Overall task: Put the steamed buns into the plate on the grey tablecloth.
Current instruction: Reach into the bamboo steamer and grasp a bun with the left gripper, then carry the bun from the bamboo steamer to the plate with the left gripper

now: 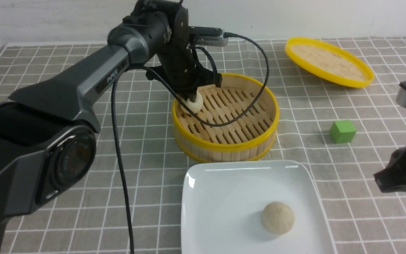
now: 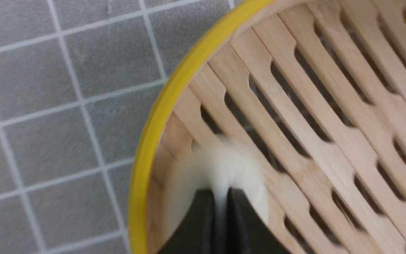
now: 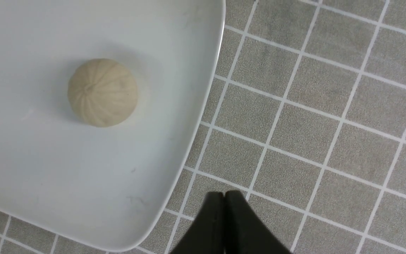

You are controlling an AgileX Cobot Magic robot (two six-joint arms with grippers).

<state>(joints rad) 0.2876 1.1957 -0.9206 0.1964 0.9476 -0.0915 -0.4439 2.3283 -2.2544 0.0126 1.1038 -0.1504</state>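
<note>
One steamed bun [image 1: 277, 217] lies in the white square plate [image 1: 224, 183] at the front, on the grey tablecloth [image 1: 330, 169]; it also shows in the right wrist view [image 3: 102, 92] on the plate [image 3: 174, 116]. My left gripper [image 1: 191, 99] is shut on the second steamed bun [image 1: 195, 103] at the left inner side of the bamboo steamer [image 1: 224, 148], just above its slats. In the left wrist view the bun [image 2: 224, 165] is blurred, pinched between the two dark fingertips of the gripper [image 2: 220, 197]. My right gripper [image 3: 224, 195] is shut and empty over the cloth, right of the plate.
A green cube [image 1: 343, 131] sits on the cloth right of the steamer. The flat yellow-rimmed lid [image 1: 328, 61] lies at the back right. The left arm's cable hangs across the steamer. The right arm [image 1: 405, 169] is at the right edge.
</note>
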